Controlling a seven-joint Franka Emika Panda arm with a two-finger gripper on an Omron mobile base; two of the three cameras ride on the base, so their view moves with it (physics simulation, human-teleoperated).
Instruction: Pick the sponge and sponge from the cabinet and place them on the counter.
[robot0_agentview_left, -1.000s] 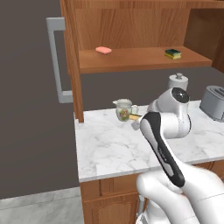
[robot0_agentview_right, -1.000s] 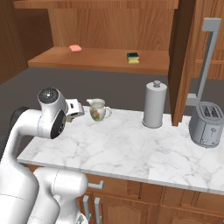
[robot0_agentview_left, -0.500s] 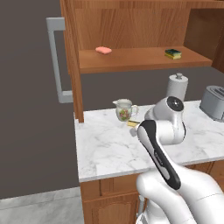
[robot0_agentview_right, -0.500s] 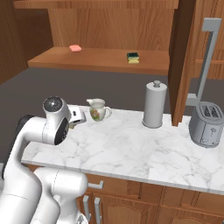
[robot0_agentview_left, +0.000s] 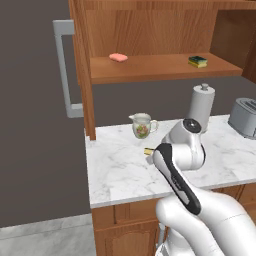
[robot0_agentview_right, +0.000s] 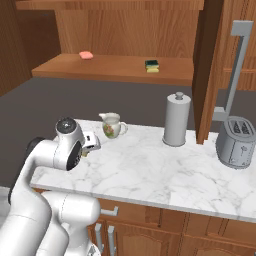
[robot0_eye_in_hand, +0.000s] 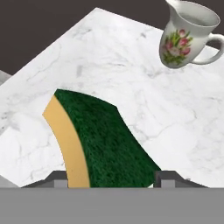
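My gripper (robot0_eye_in_hand: 111, 177) is shut on a sponge (robot0_eye_in_hand: 105, 140), yellow with a dark green top, which curves up between the fingertips. It hangs just over the white marble counter (robot0_eye_in_hand: 109, 57), to the front left of the floral jug. From the left base view only a yellow corner of this sponge (robot0_agentview_left: 148, 150) shows beside the wrist, low over the counter (robot0_agentview_left: 120, 172). The hand (robot0_agentview_right: 90, 142) is near the counter's (robot0_agentview_right: 150, 170) left end. A second sponge (robot0_agentview_left: 198, 61) (robot0_agentview_right: 151, 65) lies on the shelf of the open cabinet (robot0_agentview_left: 160, 69) (robot0_agentview_right: 110, 69).
A floral jug (robot0_agentview_left: 142, 125) (robot0_agentview_right: 111, 125) (robot0_eye_in_hand: 186, 33) stands close behind the hand. A paper towel roll (robot0_agentview_left: 201, 106) (robot0_agentview_right: 177, 119) and a toaster (robot0_agentview_left: 245, 116) (robot0_agentview_right: 236, 141) stand to the right. A pink block (robot0_agentview_left: 118, 57) (robot0_agentview_right: 86, 54) lies on the shelf. Cabinet doors stand open.
The hand has come down and a little forward with the sponge, from jug height to just above the counter. The shelf sponge has not moved.
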